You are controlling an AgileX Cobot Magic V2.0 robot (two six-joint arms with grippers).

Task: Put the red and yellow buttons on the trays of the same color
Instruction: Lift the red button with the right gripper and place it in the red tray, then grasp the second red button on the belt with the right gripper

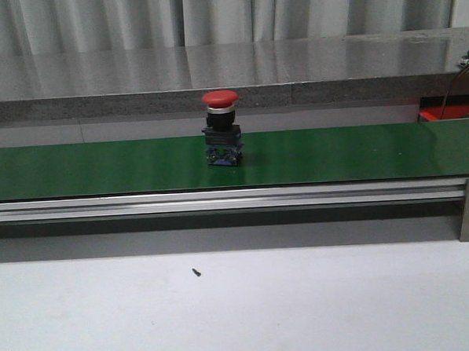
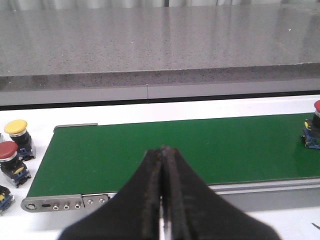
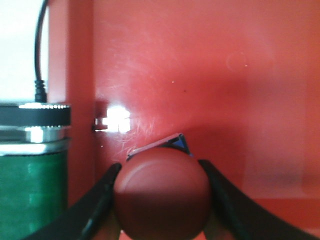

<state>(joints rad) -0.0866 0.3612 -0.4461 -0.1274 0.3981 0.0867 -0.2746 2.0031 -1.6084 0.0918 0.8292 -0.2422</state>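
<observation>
Standing upright near the middle of the green conveyor belt (image 1: 100, 167), a red button (image 1: 221, 127) is showing its mushroom cap above a black and blue base in the front view. An aluminium rail (image 1: 220, 200) is running along the belt's near edge, and a white counter (image 1: 304, 305) is lying in front of it. No pincer is appearing in this view.

From the left wrist view, the left pincer (image 2: 163, 195) is hovering above the near rail with its dark jaws pressed together and nothing between them. Beyond it the belt is stretching sideways, with that red button (image 2: 313, 134) showing at the picture's edge. Off the belt's end, on the white surface, a yellow button (image 2: 19, 137) and a second red button (image 2: 12, 162) are sitting just beside each other; a third piece at the picture's edge is too cut off to identify.

From the right wrist view, the right pincer (image 3: 159, 200) is gripping a held red button (image 3: 161, 195), its fingers (image 3: 100, 200) clamped on either side of the cap. It is hanging over a red tray (image 3: 200, 75); whether the button is touching the tray cannot be told. A belt roller end (image 3: 32, 150) and a black cable (image 3: 39, 50) are showing beside the tray.
</observation>
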